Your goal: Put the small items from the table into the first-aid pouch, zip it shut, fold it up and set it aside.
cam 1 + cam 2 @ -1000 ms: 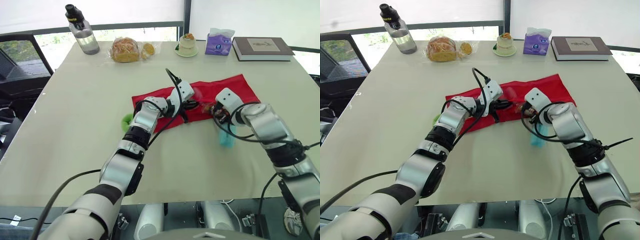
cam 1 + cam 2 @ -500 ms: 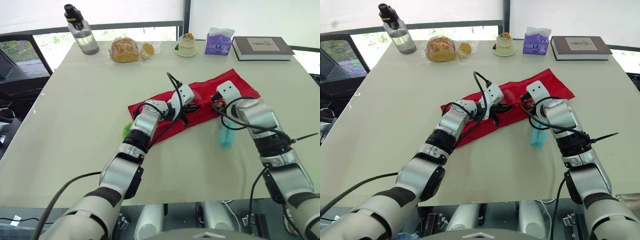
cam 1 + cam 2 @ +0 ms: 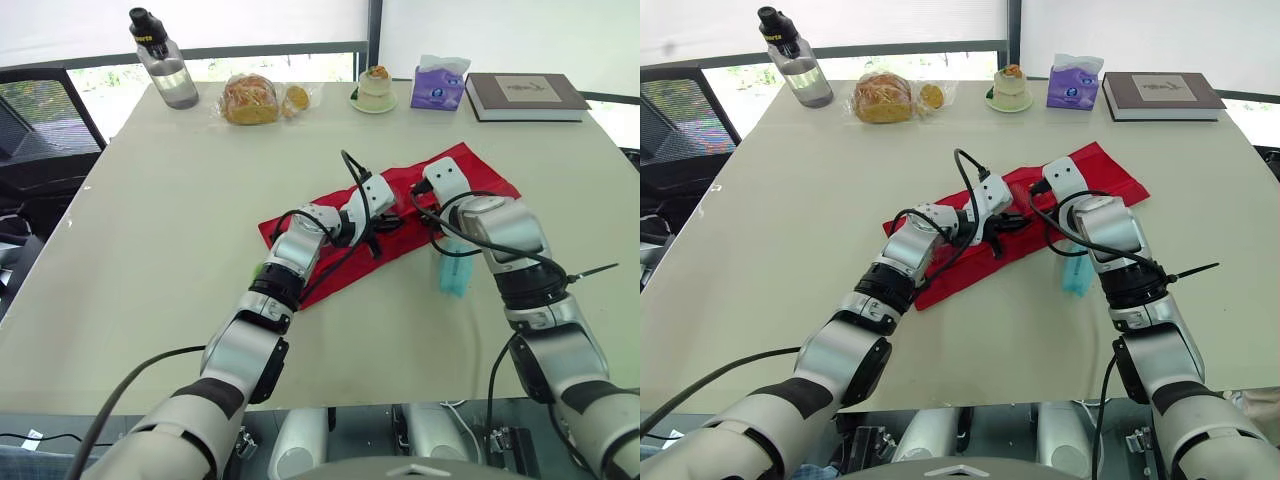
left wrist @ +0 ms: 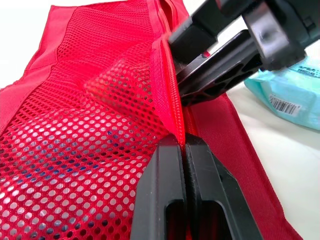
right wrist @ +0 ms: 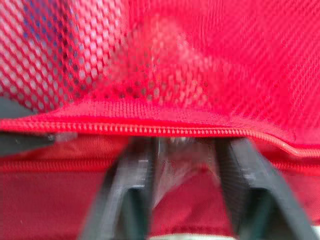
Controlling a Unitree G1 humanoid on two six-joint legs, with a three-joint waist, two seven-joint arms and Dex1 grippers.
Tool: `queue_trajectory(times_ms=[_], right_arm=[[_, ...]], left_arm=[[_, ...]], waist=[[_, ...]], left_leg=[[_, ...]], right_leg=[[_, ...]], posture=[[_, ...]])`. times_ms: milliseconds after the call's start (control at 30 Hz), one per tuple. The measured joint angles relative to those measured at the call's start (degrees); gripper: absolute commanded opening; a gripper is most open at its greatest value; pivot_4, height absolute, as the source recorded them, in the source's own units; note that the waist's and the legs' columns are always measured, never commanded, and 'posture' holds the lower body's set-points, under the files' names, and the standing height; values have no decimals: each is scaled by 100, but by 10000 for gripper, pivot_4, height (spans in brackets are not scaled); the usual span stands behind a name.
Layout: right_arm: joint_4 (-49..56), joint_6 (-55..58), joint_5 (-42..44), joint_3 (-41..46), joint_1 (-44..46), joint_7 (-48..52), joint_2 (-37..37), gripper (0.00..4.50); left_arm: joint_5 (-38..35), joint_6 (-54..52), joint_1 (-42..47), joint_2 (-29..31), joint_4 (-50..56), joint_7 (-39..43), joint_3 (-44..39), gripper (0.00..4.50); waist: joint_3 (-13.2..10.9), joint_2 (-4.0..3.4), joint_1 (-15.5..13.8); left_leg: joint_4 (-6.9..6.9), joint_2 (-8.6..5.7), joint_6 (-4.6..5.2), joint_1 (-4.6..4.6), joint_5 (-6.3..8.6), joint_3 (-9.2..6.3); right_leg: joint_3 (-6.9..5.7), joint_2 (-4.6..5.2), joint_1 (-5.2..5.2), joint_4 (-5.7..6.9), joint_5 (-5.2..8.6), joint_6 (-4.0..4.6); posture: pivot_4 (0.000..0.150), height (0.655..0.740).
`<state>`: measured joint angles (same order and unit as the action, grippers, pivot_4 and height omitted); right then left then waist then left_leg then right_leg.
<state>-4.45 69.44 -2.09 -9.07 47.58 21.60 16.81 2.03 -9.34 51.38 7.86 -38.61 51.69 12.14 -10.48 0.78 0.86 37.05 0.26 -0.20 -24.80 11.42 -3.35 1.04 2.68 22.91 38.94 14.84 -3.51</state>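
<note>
Pouch [image 3: 330, 270] rotated, left end effector [image 4: 185, 145] pinching zipper [image 4: 170, 85]

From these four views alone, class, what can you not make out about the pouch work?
1. Red pouch contents: left wrist view, mesh veils them.
2. Right gripper hold: right wrist view, blurred.
3. Teal packet label: eye views, too small to read.

Setting: office or meeting room. Evidence:
- large pale desk [image 3: 150, 250] set against a window with drawn roller blinds [image 3: 250, 20]
- black mesh office chair [image 3: 40, 110]
- on the desk's far edge: hardcover book [image 3: 525, 95], tissue box [image 3: 438, 88], water bottle [image 3: 165, 68], bagged bread [image 3: 250, 100]
</note>
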Motion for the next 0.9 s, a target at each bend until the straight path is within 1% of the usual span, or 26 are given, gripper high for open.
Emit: queue_trajectory(times_ms=[33, 100, 233, 367, 400, 433, 467, 500, 533, 633, 667, 767, 900], right_arm=[[162, 25, 47, 30, -80, 24, 23, 34454], [447, 105, 139, 117, -265, 61, 127, 34454], [1341, 323, 474, 284, -826, 317, 532, 34454], [1911, 175, 747, 500, -1251, 546, 882, 34454], [2017, 7, 805, 521, -1395, 621, 989, 30795], [2099, -170, 868, 542, -1573, 710, 1108, 29306], [2125, -409, 910, 571, -1735, 791, 1192, 26711], [2125, -904, 1004, 697, -2034, 951, 1255, 22486], [2125, -1009, 1038, 733, -2094, 988, 1254, 18337], [2073, -1543, 1184, 871, -2261, 1140, 1270, 3718], [2019, -1714, 1186, 893, -2277, 1163, 1273, 183], [1741, -2142, 1181, 894, -2366, 1168, 1261, 183], [1441, -2434, 1170, 832, -2377, 1157, 1175, 183]], left_arm=[[0, 0, 0, 9, -8, 9, 0, 0], [-2, 4, 5, 39, -21, 44, -10, 0], [-33, 21, 44, 132, -158, 106, -43, 0], [-108, 22, 145, 205, -276, 230, -49, 0], [-123, 4, 171, 200, -291, 262, -52, 0], [-161, -5, 182, 204, -293, 305, -72, 0], [-181, -11, 194, 209, -305, 335, -88, 0], [-218, -13, 204, 256, -321, 424, -90, 0], [-222, -13, 204, 281, -323, 450, -90, 0], [-229, -11, 209, 338, -330, 645, -90, 0], [-231, -4, 208, 337, -330, 716, -85, 0], [-253, -5, 200, 356, -328, 961, -70, 0], [-280, -23, 190, 364, -324, 1070, -65, 0]], waist=[[0, 0, 0], [0, 0, 11], [0, 0, 15], [0, 0, 47], [0, 0, 61], [0, 0, 64], [0, 0, 71], [0, 0, 79], [0, 0, 86], [0, 0, 146], [0, 0, 147], [0, 0, 138], [0, 0, 139]], left_leg=[[0, 0, 0, -2, 0, 0], [-1, 0, 0, -2, 0, 4], [-1, 0, 0, 0, 0, 2], [-1, 2, 1, 4, 0, 1], [-2, 2, 1, 2, 0, 0], [-1, 2, 0, 3, 0, -1], [-1, 2, 1, 1, 0, 0], [-1, 1, 1, 0, 0, 2], [-1, 1, 1, -1, 0, 4], [-1, 2, 1, 4, 0, 7], [-1, 2, 1, 4, 0, 5], [0, 2, 1, 4, 0, 2], [1, 2, 1, 3, 0, 5]], right_leg=[[0, 0, 0, -1, 0, 0], [3, 0, 2, -1, 0, 0], [2, 0, 1, 1, 0, 0], [2, -2, 0, 1, 0, 0], [2, -2, 1, 1, 0, 0], [1, -2, -1, 0, 1, -1], [1, -1, -1, -2, 1, -1], [2, -1, -1, -4, 1, -1], [4, -1, -1, -4, 1, -1], [8, -1, -1, -1, 1, -1], [6, -2, -1, 0, 1, -1], [3, -2, -1, 1, 1, -1], [6, -2, -1, -1, 1, -1]], posture=[[1500, 7400], [1500, 7400], [1500, 7400], [1500, 7400], [1500, 7400], [1500, 7400], [1500, 7400], [1500, 7400], [1500, 7400], [1500, 7400], [1500, 7400], [1500, 7400], [1500, 7400]])
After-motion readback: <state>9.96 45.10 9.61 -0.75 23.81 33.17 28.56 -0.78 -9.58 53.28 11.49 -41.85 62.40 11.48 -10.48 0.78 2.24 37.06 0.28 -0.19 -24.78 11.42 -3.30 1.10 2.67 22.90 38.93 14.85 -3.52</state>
